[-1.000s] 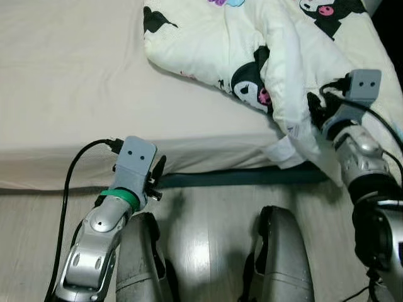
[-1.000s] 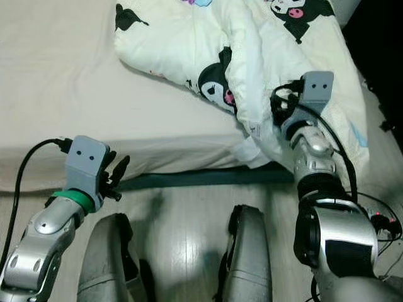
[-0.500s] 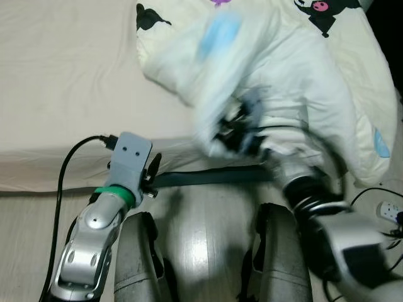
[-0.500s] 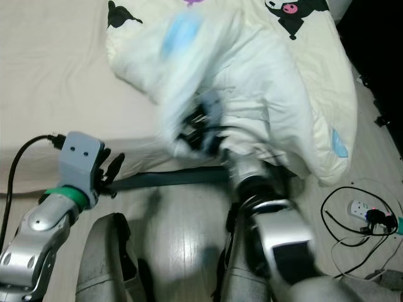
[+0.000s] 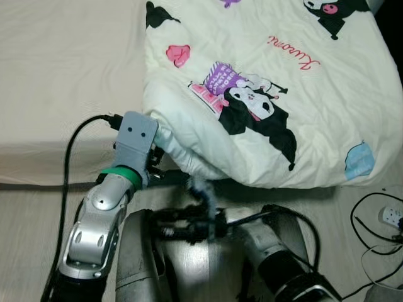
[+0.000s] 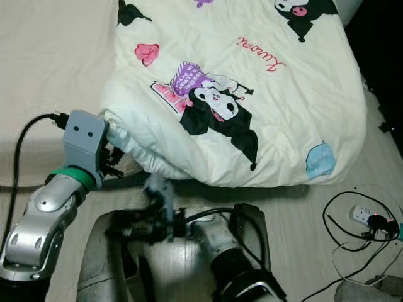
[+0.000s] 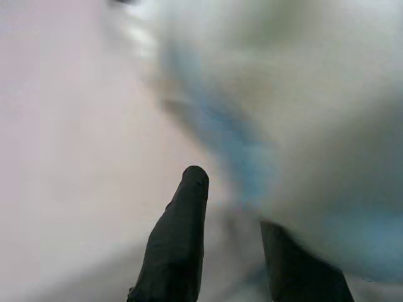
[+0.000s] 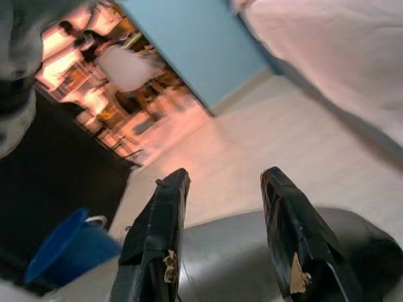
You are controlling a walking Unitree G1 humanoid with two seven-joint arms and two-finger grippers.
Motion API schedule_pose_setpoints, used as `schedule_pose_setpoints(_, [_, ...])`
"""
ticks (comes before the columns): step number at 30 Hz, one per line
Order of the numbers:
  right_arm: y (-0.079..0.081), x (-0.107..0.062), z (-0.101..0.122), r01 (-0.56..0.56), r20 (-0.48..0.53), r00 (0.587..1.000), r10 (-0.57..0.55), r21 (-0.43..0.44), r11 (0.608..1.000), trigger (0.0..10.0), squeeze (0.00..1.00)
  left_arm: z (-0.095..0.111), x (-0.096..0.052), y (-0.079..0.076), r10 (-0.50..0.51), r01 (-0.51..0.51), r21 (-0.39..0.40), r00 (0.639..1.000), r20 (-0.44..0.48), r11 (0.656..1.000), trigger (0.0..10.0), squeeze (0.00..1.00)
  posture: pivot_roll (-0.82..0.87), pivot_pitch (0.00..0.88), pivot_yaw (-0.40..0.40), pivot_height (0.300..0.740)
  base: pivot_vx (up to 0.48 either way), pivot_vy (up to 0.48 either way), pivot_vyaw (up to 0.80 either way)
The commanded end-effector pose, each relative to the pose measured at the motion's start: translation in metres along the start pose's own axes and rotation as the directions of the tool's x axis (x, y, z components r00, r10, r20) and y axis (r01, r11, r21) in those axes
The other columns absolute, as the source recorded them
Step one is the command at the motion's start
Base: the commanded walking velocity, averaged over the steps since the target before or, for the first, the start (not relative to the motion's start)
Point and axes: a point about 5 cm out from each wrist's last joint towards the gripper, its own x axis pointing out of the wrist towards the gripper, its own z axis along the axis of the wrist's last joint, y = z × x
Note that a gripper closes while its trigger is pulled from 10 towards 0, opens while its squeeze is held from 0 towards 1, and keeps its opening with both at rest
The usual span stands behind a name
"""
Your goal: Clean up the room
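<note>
A cream blanket (image 5: 264,94) printed with black cartoon figures lies spread over the right part of the bed (image 5: 63,75), its front edge hanging over the bed's side. My left gripper (image 5: 153,160) is at the bed's edge, right beside the blanket's lower left corner. In the left wrist view its gripper (image 7: 233,201) is open, with blurred blanket fabric just ahead. My right arm reaches low across my legs, blurred, and its gripper (image 5: 165,231) points left above the floor. In the right wrist view that gripper (image 8: 225,176) is open and holds nothing.
A white power strip (image 5: 389,217) and black cables (image 6: 352,207) lie on the wooden floor at the right. My own grey legs (image 5: 141,264) stand close to the bed's dark frame (image 5: 75,184). A blue bucket (image 8: 63,245) is on the floor.
The right gripper let go of the blanket and swung down and left in front of my legs. The blanket, bunched before, now lies spread flat. The left arm has barely moved.
</note>
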Motion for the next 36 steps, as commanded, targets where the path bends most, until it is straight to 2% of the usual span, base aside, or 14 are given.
schedule_pose_setpoints(1, [0.006, -0.012, -0.026, 0.069, -0.056, 0.996, -0.065, 0.064, 0.996, 10.0, 0.0, -0.01, -0.006, 0.017, 0.022, -0.02, 0.067, 0.999, -0.034, 0.998, 10.0, 0.0, 0.1, 0.197, 0.094, 0.417, 0.0, 0.0, 0.0])
schedule_pose_setpoints(7, [0.012, -0.042, -0.046, 0.212, -0.087, 0.975, -0.204, 0.109, 0.971, 10.0, 0.0, -0.044, -0.035, 0.041, -0.057, 0.083, 0.147, 0.983, -0.175, 0.986, 10.0, 0.0, 0.1, 0.201, 0.085, 0.417, 0.0, 0.0, 0.0])
schedule_pose_setpoints(9, [0.011, -0.06, -0.042, 0.324, -0.043, 0.946, -0.321, 0.115, 0.939, 10.0, 0.0, -0.073, -0.063, 0.051, -0.073, 0.136, 0.218, 0.958, -0.277, 0.966, 10.0, 0.0, 0.1, 0.2, 0.082, 0.417, 0.0, 0.0, 0.0])
schedule_pose_setpoints(13, [0.008, -0.072, -0.03, 0.396, 0.014, 0.917, -0.4, 0.113, 0.911, 10.0, 0.0, -0.076, -0.071, 0.053, -0.041, 0.09, 0.165, 0.96, -0.278, 0.982, 10.0, 0.0, 0.09, 0.2, 0.073, 0.417, 0.0, 0.0, 0.0])
schedule_pose_setpoints(20, [0.006, -0.081, 0.015, 0.537, 0.196, 0.826, -0.529, 0.014, 0.843, 10.0, 0.0, -0.051, -0.044, 0.025, -0.051, 0.044, -0.055, 0.99, -0.128, 0.997, 10.0, 0.0, 0.06, 0.182, 0.05, 0.417, 0.0, 0.0, 0.0])
schedule_pose_setpoints(21, [0.002, -0.083, 0.028, 0.603, 0.241, 0.78, -0.577, -0.047, 0.796, 10.0, 0.0, -0.047, -0.036, 0.016, -0.039, 0.03, -0.089, 0.994, -0.101, 0.996, 10.0, 0.0, 0.04, 0.173, 0.047, 0.417, 0.0, 0.0, 0.0])
schedule_pose_setpoints(22, [0.002, -0.083, 0.028, 0.603, 0.241, 0.78, -0.577, -0.047, 0.796, 10.0, 0.0, -0.047, -0.036, 0.016, -0.039, 0.03, -0.089, 0.994, -0.101, 0.996, 10.0, 0.0, 0.04, 0.173, 0.047, 0.417, 0.0, 0.0, 0.0])
schedule_pose_setpoints(23, [-0.006, -0.089, 0.06, 0.721, 0.366, 0.667, -0.649, -0.098, 0.686, 10.0, 0.0, -0.038, -0.019, 0.0, -0.002, -0.005, -0.151, 0.999, -0.048, 0.989, 10.0, 0.0, 0.02, 0.15, 0.039, 0.417, 0.0, 0.0, 0.0])
schedule_pose_setpoints(25, [-0.006, -0.089, 0.06, 0.721, 0.366, 0.667, -0.649, -0.098, 0.686, 10.0, 0.0, -0.038, -0.019, 0.0, -0.002, -0.005, -0.151, 0.999, -0.048, 0.989, 10.0, 0.0, 0.02, 0.15, 0.039, 0.417, 0.0, 0.0, 0.0])
schedule_pose_setpoints(27, [-0.007, -0.094, 0.076, 0.76, 0.429, 0.617, -0.66, -0.108, 0.641, 10.0, 0.0, -0.033, -0.011, -0.008, 0.015, -0.019, -0.178, 1.0, -0.024, 0.984, 10.0, 0.0, 0.02, 0.147, 0.037, 0.417, 0.0, 0.0, 0.0])
schedule_pose_setpoints(30, [-0.017, -0.11, 0.097, 0.872, 0.506, 0.464, -0.727, -0.116, 0.475, 10.0, 0.0, -0.02, 0.004, -0.017, 0.03, -0.025, -0.234, 0.999, 0.016, 0.972, 10.0, 0.0, 0.01, 0.113, 0.021, 0.431, 0.0, 0.0, 0.0])
schedule_pose_setpoints(31, [-0.017, -0.11, 0.097, 0.872, 0.506, 0.464, -0.727, -0.116, 0.475, 10.0, 0.0, -0.02, 0.004, -0.017, 0.03, -0.025, -0.234, 0.999, 0.016, 0.972, 10.0, 0.0, 0.01, 0.113, 0.021, 0.431, 0.0, 0.0, 0.0])
schedule_pose_setpoints(33, [-0.022, -0.118, 0.104, 0.909, 0.522, 0.401, -0.753, -0.125, 0.398, 10.0, 0.0, -0.014, 0.013, -0.02, 0.046, -0.038, -0.27, 0.999, 0.024, 0.962, 10.0, 0.0, 0.0, 0.098, 0.01, 0.441, 0.0, 0.0, 0.0])
schedule_pose_setpoints(36, [-0.024, -0.123, 0.109, 0.92, 0.535, 0.374, -0.758, -0.112, 0.375, 10.0, 0.0, -0.012, 0.018, -0.021, 0.066, -0.055, -0.284, 0.997, 0.029, 0.957, 10.0, 0.0, -0.01, 0.084, -0.002, 0.451, 0.0, 0.0, 0.0])
